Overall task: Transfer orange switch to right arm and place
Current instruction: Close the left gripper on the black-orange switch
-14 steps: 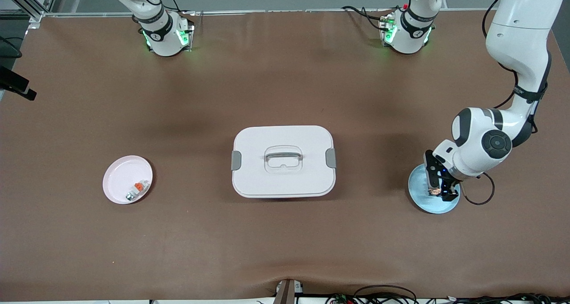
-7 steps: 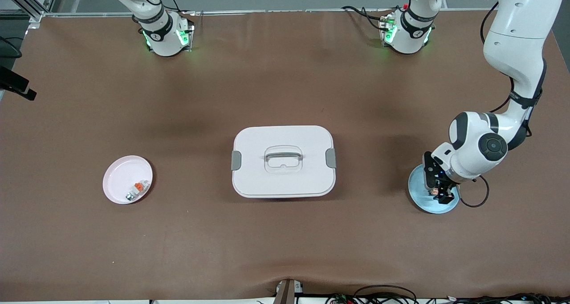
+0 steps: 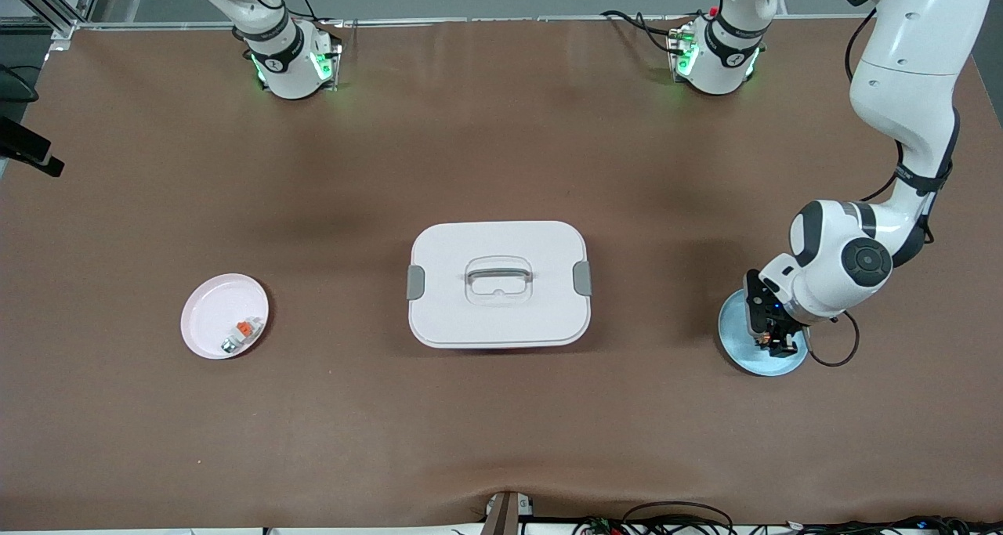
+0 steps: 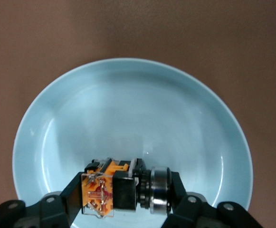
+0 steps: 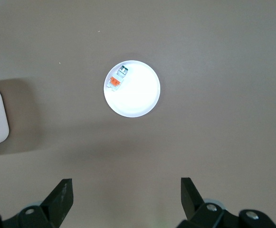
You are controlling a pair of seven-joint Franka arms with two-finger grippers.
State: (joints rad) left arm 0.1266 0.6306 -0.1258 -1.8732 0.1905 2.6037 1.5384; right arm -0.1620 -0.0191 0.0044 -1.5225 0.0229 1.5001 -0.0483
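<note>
The orange switch (image 4: 99,192), a stubby black part with a clear orange-and-copper end and a metal ring, lies on its side in the light blue plate (image 4: 128,104) at the left arm's end of the table. My left gripper (image 4: 126,195) is down in that plate (image 3: 740,347) and closing on the switch, one finger at each end. In the front view the left gripper (image 3: 772,337) hides most of the switch. My right gripper (image 5: 126,185) hangs open and holds nothing, high over the table near the pink plate (image 5: 138,97); the front view shows only part of it.
A white lidded box (image 3: 498,283) with a handle stands mid-table. The pink plate (image 3: 211,316) at the right arm's end holds a small white-grey piece with an orange cap (image 3: 239,333). Cables lie along the table edge nearest the front camera.
The left gripper's fingers have begun to close on the orange switch in the blue plate. The left arm has shifted slightly. The right gripper has stayed open.
</note>
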